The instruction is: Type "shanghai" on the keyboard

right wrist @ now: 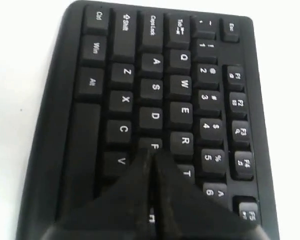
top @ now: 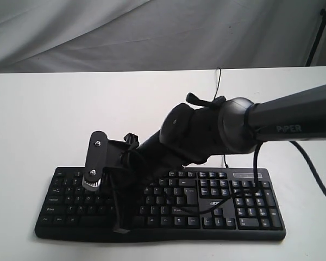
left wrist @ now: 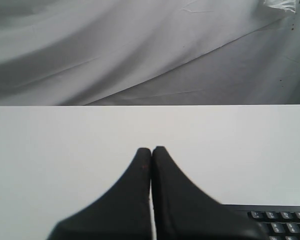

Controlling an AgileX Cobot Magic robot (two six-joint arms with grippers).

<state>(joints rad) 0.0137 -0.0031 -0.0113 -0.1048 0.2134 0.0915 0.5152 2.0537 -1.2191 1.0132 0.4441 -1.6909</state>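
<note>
Keyboard (top: pixel 168 204) first: in the exterior view you have it lying across the lower middle of the frame on the white table (top: pixel 38 109), with its number pad toward the right. Your right arm (top: pixel 293 119) enters from the right edge and slants down across the middle to the keyboard's left half. Its fingers are visible below the wrist there, pointing down at the keys.

In the left wrist view, your left gripper (left wrist: pixel 151 150) has its fingers pressed together with nothing between them, over bare table. A corner of the keyboard (left wrist: pixel 280 220) shows just beside the fingers, and grey cloth (left wrist: pixel 140 50) hangs beyond the table.

In the right wrist view, your right gripper (right wrist: pixel 151 154) is likewise pinched closed and empty. Its tips sit at the F key (right wrist: pixel 155 146), with D, R and V around them. Whether they touch the key you cannot tell.
</note>
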